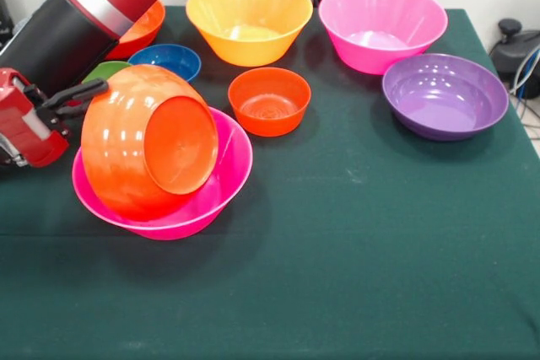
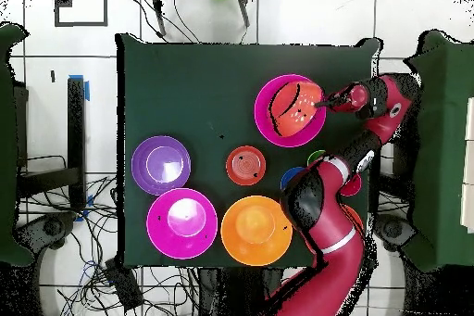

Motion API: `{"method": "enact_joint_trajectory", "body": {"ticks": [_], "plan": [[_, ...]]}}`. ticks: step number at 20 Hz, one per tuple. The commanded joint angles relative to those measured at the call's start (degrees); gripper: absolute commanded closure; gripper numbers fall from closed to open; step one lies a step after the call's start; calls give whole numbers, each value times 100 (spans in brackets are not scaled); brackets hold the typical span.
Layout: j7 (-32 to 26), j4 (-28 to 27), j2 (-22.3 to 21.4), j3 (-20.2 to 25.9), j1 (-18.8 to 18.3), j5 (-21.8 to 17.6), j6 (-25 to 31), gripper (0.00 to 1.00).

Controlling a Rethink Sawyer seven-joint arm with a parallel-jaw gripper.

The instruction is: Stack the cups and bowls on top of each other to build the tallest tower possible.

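A red-orange bowl (image 1: 148, 145) stands tipped on its side inside a large magenta bowl (image 1: 229, 166) at the table's left; its base faces the camera. My gripper (image 1: 94, 90) reaches in from the left and is shut on this bowl's far rim; one black finger lies on its outer wall. Overhead, the gripper (image 2: 319, 105) touches the bowl (image 2: 294, 108) in the magenta bowl (image 2: 268, 125). The lime green cup (image 1: 105, 69) peeks out behind the arm. The red-pink cup is hidden.
Behind stand a small blue bowl (image 1: 165, 61), a small orange-red bowl (image 1: 269, 100), a large light orange bowl (image 1: 249, 16), a second magenta bowl (image 1: 381, 24) and a purple bowl (image 1: 445, 94). Another red-orange bowl (image 1: 145, 27) sits partly behind the arm.
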Motion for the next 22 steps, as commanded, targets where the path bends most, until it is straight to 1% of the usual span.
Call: {"method": "enact_joint_trajectory", "body": {"ticks": [1,6,12,16,18,19,22], "plan": [[-1776,-1180,505,-246,163,-419,444,100],[-1937,-1113,533,-372,153,-433,521,100],[-2100,-1031,588,-511,150,-431,762,100],[-2212,-1014,627,-533,155,-402,842,100],[-2219,-1045,652,-469,165,-373,878,100],[-2223,-1061,665,-437,171,-358,897,0],[-2265,-1089,682,-375,181,-363,940,0]]}}
